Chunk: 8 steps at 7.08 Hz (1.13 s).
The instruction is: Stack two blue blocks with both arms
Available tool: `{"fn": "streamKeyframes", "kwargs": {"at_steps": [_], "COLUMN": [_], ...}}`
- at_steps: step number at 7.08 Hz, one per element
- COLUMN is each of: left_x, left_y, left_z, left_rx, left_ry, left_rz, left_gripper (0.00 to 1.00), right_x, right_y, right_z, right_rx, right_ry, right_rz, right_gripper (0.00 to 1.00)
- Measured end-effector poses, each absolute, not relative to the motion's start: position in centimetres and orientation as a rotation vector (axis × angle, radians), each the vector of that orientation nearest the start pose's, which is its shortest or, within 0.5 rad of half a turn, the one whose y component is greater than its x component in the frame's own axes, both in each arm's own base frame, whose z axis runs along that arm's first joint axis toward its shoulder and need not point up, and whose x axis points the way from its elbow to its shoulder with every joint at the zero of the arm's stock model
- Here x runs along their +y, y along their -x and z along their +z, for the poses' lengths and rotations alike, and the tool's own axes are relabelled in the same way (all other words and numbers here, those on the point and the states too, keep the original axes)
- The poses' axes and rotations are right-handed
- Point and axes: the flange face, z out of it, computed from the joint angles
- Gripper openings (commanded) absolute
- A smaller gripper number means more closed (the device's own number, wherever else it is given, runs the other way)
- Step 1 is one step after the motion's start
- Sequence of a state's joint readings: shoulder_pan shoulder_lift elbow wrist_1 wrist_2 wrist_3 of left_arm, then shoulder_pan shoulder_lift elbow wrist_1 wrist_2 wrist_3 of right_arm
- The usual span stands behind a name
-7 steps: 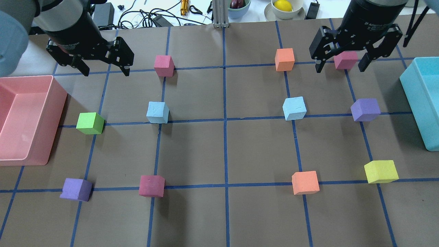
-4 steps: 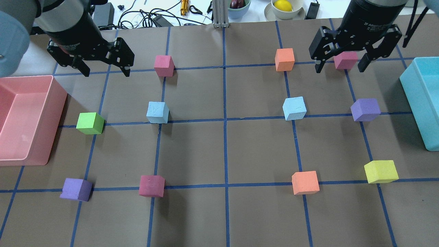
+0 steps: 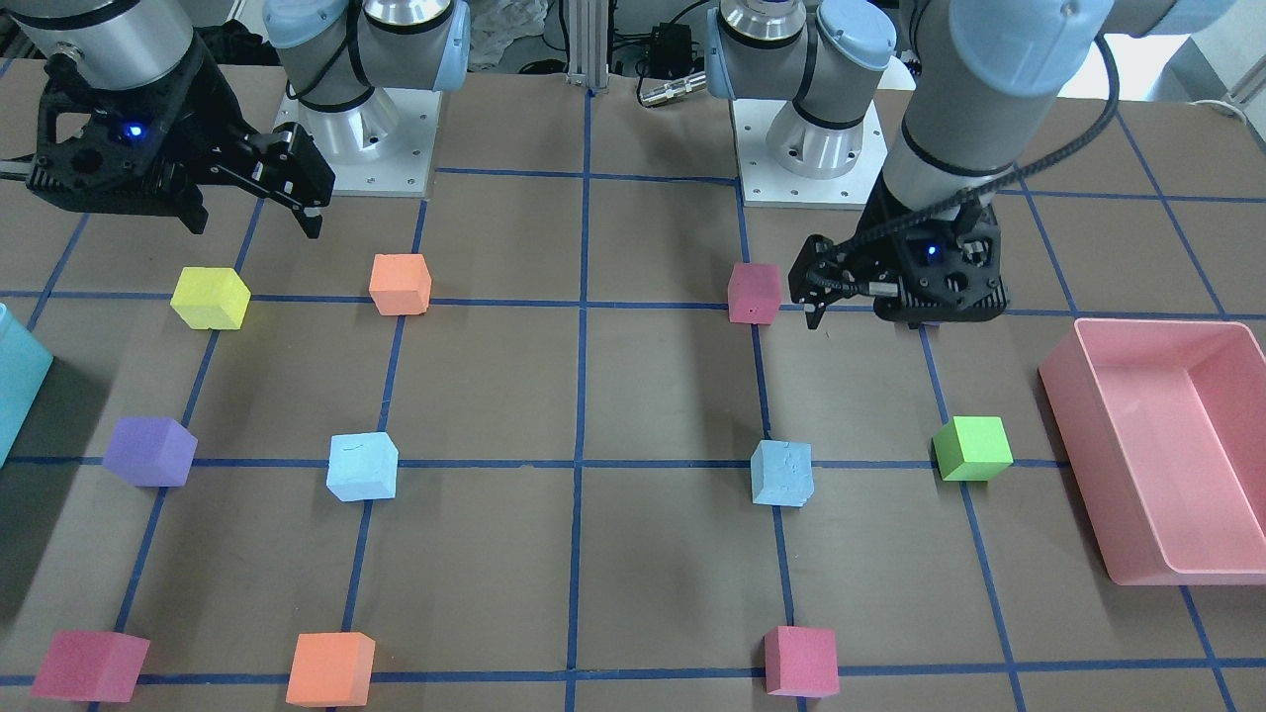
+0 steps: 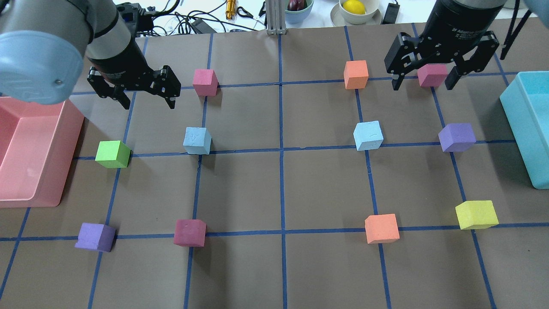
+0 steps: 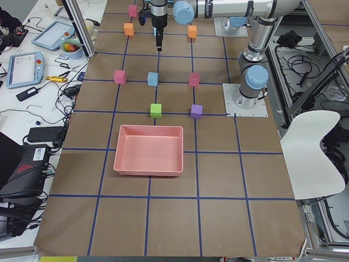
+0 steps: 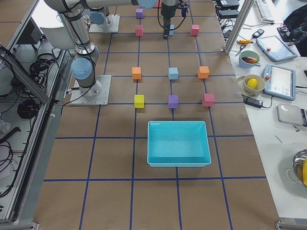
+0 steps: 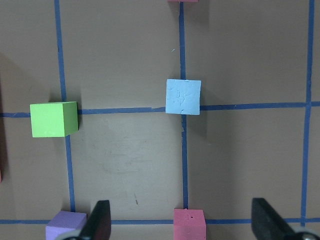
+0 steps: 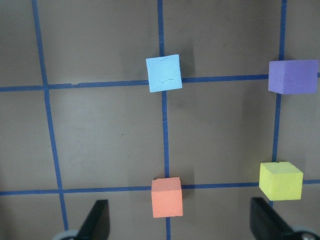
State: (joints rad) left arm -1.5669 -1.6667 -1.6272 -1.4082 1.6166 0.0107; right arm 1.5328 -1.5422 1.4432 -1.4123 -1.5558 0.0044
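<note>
Two pale blue blocks sit apart on the brown table. One [image 4: 197, 140] is left of centre, the other [image 4: 368, 135] right of centre. My left gripper [image 4: 150, 103] hangs open and empty, behind and to the left of the left blue block. That block shows in the left wrist view [image 7: 183, 96], ahead of the open fingers [image 7: 99, 222]. My right gripper [image 4: 421, 83] is open and empty, behind and to the right of the right blue block. That block also shows in the right wrist view [image 8: 163, 73].
A pink bin [image 4: 64, 141] stands at the left edge and a teal bin [image 4: 521, 128] at the right. Other cubes dot the grid: green [image 4: 112, 154], pink [image 4: 205, 82], orange [image 4: 356, 74], purple [image 4: 456, 137], yellow [image 4: 476, 214], orange [image 4: 381, 228], crimson [image 4: 190, 232], purple [image 4: 95, 237].
My left gripper has moved right and forward, closer to the left blue block, and stays open. My right gripper has shifted only slightly. No block has moved.
</note>
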Motion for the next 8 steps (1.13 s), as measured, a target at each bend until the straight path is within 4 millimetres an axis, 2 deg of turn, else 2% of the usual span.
{"fn": "streamKeyframes", "kwargs": {"at_steps": [2, 4, 6, 8], "left_x": [-54.5, -56.2, -57.8, -58.6], "left_y": [12.6, 12.8, 13.1, 13.1], "left_z": [36.5, 31.2, 27.2, 24.4], "left_rx": [3.097, 3.096, 3.096, 3.095], "left_ry": [-0.009, -0.016, -0.026, -0.027], "left_rz": [0.022, 0.076, 0.096, 0.118], "left_gripper": [1.00, 1.00, 1.00, 1.00], "right_x": [-50.4, -52.4, -56.8, -60.7], "right_y": [-11.6, -11.4, -10.9, -10.7], "right_z": [50.7, 45.8, 40.7, 34.8], "right_rx": [3.117, 3.112, 3.123, 3.130], "right_ry": [-0.087, -0.094, -0.098, -0.086], "right_rz": [0.134, 0.257, 0.226, 0.162], "right_gripper": [1.00, 1.00, 1.00, 1.00]}}
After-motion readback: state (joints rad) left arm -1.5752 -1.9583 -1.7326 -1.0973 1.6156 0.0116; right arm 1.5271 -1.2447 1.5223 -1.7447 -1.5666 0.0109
